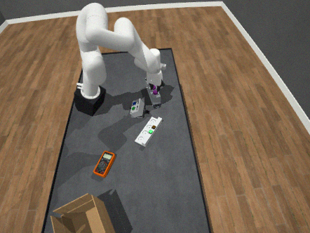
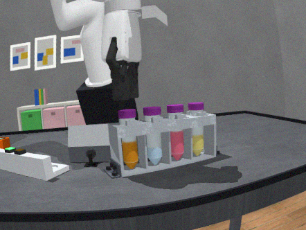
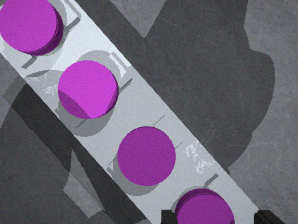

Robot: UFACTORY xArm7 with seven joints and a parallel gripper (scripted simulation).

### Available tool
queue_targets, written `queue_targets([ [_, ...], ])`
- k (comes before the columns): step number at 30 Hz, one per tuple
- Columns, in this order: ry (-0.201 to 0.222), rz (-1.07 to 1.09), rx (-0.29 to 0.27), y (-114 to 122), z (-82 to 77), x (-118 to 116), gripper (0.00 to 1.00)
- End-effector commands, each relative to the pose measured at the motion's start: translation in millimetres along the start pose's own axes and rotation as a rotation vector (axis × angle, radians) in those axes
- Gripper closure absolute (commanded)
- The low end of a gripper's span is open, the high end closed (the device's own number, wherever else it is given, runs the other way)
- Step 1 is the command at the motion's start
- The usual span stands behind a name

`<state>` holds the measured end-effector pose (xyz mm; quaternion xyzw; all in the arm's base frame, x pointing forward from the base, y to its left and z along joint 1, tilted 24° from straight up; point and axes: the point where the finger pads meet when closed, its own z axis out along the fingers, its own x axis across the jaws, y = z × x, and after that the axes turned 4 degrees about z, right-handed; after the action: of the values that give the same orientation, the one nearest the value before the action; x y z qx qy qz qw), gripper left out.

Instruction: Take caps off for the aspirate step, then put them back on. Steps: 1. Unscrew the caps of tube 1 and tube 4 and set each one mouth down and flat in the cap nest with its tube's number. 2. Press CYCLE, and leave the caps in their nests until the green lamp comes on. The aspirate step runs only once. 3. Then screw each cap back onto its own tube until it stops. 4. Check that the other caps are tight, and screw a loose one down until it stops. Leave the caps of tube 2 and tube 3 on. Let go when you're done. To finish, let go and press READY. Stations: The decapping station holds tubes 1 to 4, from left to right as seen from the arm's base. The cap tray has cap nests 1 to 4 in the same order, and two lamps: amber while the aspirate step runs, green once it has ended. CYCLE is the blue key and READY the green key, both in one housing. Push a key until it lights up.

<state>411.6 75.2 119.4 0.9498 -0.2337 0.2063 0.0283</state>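
Observation:
A grey tube rack holds four tubes, all with purple caps on. In the exterior view they read, left to right: orange, pale blue, red, yellow. My gripper hangs open just above the orange tube's cap, clear of it and holding nothing. The white cap tray has empty nests; its green lamp is lit. The key housing carries the blue key and the green key.
An orange multimeter lies on the dark mat toward the front. An open cardboard box stands at the front left corner. The arm's black base block sits left of the key housing.

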Motion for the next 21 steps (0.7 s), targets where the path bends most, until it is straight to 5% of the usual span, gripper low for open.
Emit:
queue_targets([
  [1,0.002,0.0,0.003,-1.2,-14.0,1.3,0.54],
  [5,0.002,0.0,0.003,-1.2,-14.0,1.3,0.54],
  [21,0.003,-0.833,0.003,-61.0,-14.1,-59.8,0.54],
])
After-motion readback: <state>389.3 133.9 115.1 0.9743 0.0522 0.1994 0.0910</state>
